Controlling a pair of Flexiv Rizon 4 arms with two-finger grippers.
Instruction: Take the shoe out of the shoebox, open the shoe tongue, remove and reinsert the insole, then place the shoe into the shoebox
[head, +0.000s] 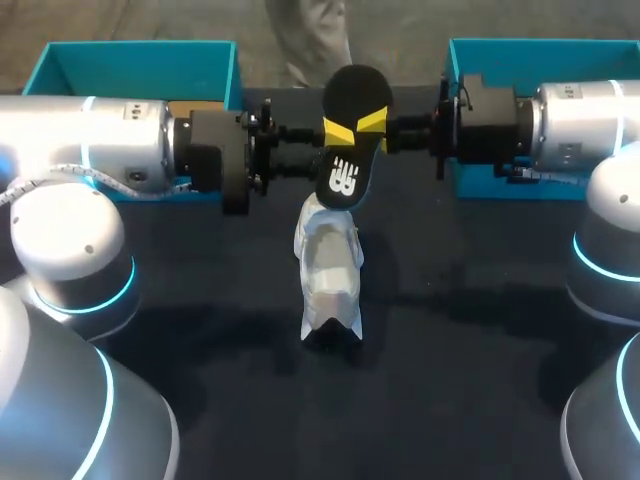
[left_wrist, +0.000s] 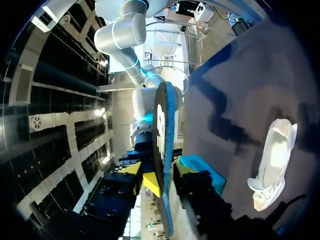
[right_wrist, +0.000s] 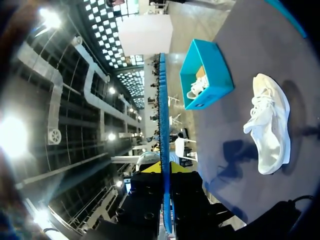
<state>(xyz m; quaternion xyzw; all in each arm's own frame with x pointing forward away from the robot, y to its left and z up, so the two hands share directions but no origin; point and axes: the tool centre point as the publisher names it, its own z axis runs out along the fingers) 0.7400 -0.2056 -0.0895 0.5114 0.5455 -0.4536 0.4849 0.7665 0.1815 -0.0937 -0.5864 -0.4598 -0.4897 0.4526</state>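
A black insole (head: 352, 110) with a blue underside hangs in the air above the table's middle, edge-on in both wrist views (left_wrist: 162, 150) (right_wrist: 162, 125). My right gripper (head: 372, 123) (right_wrist: 164, 170) comes in from the right and is shut on the insole's middle. My left gripper (head: 338, 132) (left_wrist: 165, 182) meets it from the left, its fingers standing slightly apart on either side of the insole. The white shoe (head: 330, 270) (left_wrist: 272, 160) (right_wrist: 270, 125) stands on the dark table below the insole, apart from both grippers.
A teal shoebox (head: 140, 65) stands at the back left behind my left arm, and a second teal box (head: 540, 55) at the back right. One box (right_wrist: 210, 75) holds another white shoe (right_wrist: 197, 87). The dark table (head: 450, 380) stretches in front of the shoe.
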